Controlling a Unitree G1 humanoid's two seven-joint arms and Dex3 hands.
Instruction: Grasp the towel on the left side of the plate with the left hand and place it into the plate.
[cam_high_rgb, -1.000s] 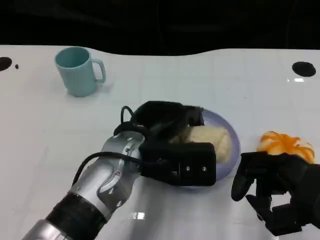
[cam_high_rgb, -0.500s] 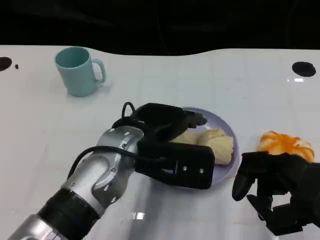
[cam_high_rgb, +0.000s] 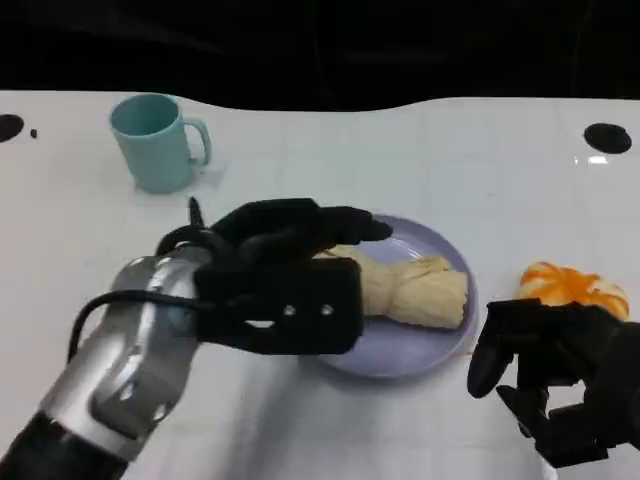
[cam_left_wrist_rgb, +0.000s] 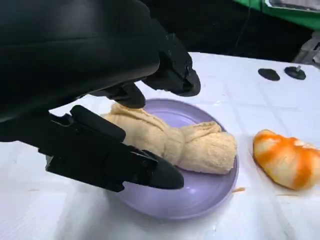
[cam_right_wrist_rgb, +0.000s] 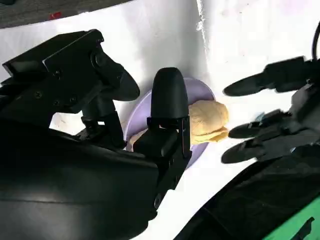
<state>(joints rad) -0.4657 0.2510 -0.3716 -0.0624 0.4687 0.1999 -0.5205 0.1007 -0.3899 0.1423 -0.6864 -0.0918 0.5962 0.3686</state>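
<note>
The left hand (cam_high_rgb: 285, 290) hides the towel's (cam_high_rgb: 415, 290) near end — and the plate's (cam_high_rgb: 440, 335) left rim.

We see a soft, ribbed cloth towel (cam_high_rgb: 410, 288) on a smooth plate (cam_high_rgb: 440, 345); the table (cam_high_rgb: 400, 160) looks glossy.

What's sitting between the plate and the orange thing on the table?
Nothing: in the head view, bare white table separates the plate from the orange object.

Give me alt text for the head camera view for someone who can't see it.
A rolled beige towel lies in a lavender plate on a white table, the robot's left hand open beside it. A teal mug stands behind.
</note>
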